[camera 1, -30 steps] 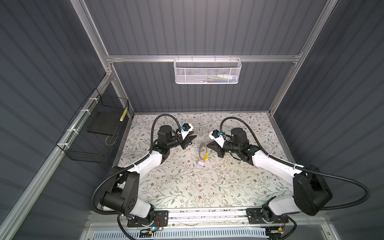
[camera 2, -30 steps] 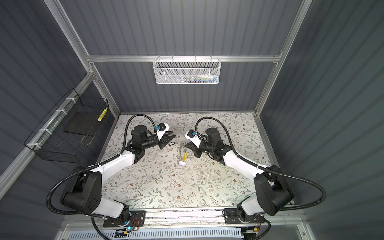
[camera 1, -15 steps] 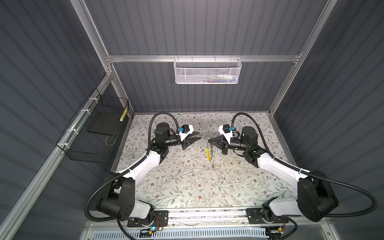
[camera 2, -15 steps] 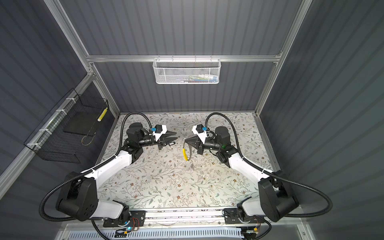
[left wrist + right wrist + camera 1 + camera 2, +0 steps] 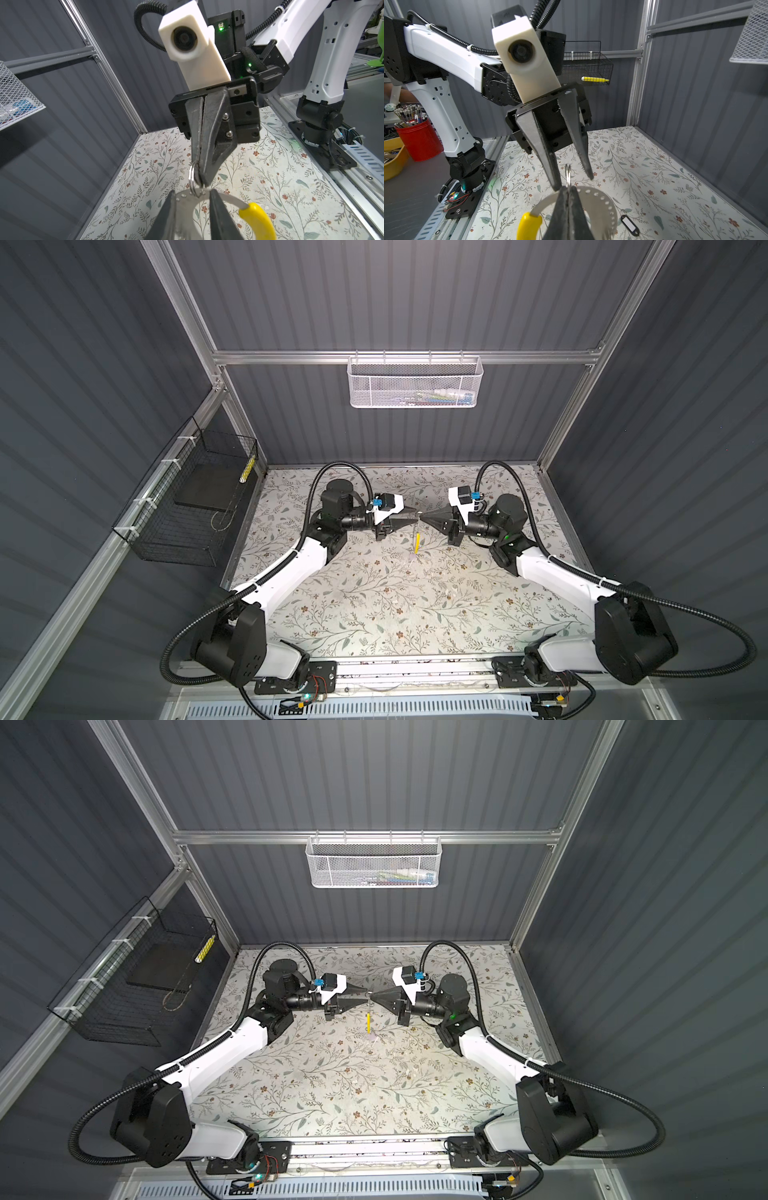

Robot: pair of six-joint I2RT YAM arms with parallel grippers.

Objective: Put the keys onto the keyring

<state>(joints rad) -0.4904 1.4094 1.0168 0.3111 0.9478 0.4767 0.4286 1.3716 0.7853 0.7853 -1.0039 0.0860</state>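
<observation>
Steel keyring (image 5: 602,198) hangs from the clamped-shut right gripper (image 5: 202,180) so the left gripper (image 5: 573,181), jaws apart, can straddle the small ring at its top.

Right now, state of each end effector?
Left end effector: open, gripping nothing.
Right end effector: closed on the keyring.

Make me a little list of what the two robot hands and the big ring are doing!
right gripper: shut, pinching the small ring
small ring: hooked through a hole in the keyring
keyring: hangs from that ring above the table, pale pink tag lowest
left gripper: open, one finger on each side of the small ring
black-rimmed tag: lying loose on the table, not on the keyring
</observation>
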